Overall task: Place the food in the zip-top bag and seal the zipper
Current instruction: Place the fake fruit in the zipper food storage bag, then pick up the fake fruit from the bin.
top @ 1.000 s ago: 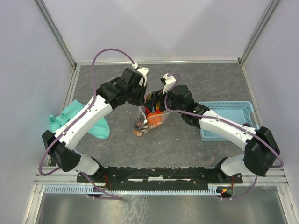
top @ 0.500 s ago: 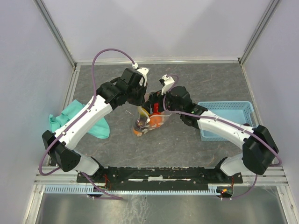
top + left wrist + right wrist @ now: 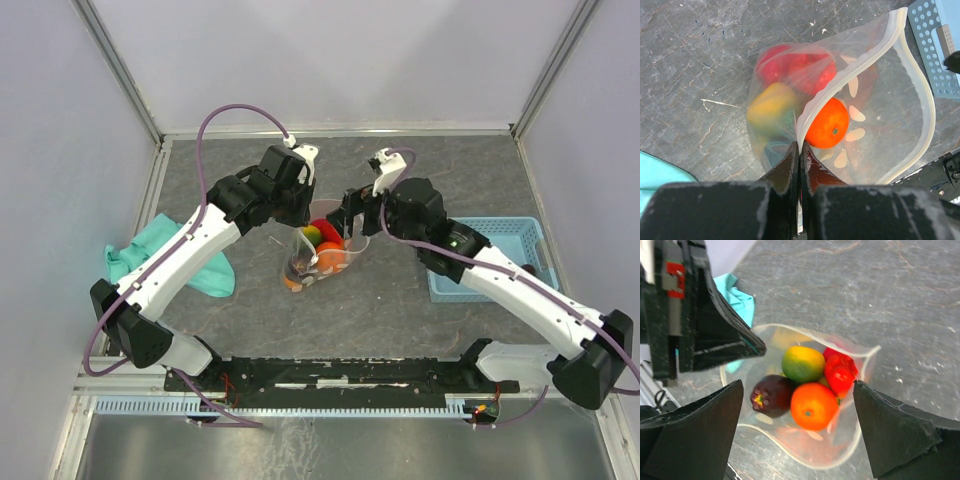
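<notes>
Right wrist shows the open zip-top bag (image 3: 790,439) holding the food (image 3: 814,406).

Red, orange, green-yellow and dark purple food (image 3: 814,405) shows through the clear, white-dotted zip-top bag (image 3: 890,115); teal cloth (image 3: 212,275) left, blue basket (image 3: 495,238) right.

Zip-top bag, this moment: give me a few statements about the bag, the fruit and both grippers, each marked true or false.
1. The left gripper is shut on the rim of the zip-top bag. True.
2. The right gripper holds an orange fruit. False: it is open above the bag and holds nothing; the orange fruit lies inside the bag.
3. The zipper is sealed. False: the bag's mouth gapes open.
4. A dark purple fruit lies in the bag. True.
</notes>
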Controlling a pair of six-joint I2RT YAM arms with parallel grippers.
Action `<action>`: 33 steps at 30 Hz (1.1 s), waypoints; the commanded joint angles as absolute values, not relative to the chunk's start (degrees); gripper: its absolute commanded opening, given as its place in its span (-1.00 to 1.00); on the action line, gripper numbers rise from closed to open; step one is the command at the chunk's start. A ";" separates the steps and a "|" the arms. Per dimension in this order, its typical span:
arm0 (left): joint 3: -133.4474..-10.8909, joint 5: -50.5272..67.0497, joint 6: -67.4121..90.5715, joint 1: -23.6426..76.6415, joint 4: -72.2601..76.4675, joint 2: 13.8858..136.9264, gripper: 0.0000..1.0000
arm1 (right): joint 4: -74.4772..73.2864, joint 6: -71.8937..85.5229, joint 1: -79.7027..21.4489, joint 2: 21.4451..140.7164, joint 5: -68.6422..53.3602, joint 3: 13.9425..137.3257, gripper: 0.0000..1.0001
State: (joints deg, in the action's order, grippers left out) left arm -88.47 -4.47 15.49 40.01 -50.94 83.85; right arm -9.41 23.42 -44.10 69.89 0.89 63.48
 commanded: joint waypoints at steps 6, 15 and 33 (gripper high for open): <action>-89.07 -5.90 14.07 40.25 -50.18 83.33 -0.95 | -27.77 22.61 -41.92 64.21 12.68 66.47 0.96; -88.73 -7.45 13.63 40.25 -50.18 82.92 -0.95 | -45.61 29.00 -33.88 63.26 23.14 67.30 0.93; -88.27 -8.03 14.85 40.16 -50.16 83.19 -0.95 | -47.73 38.72 -7.72 64.50 27.44 53.22 0.97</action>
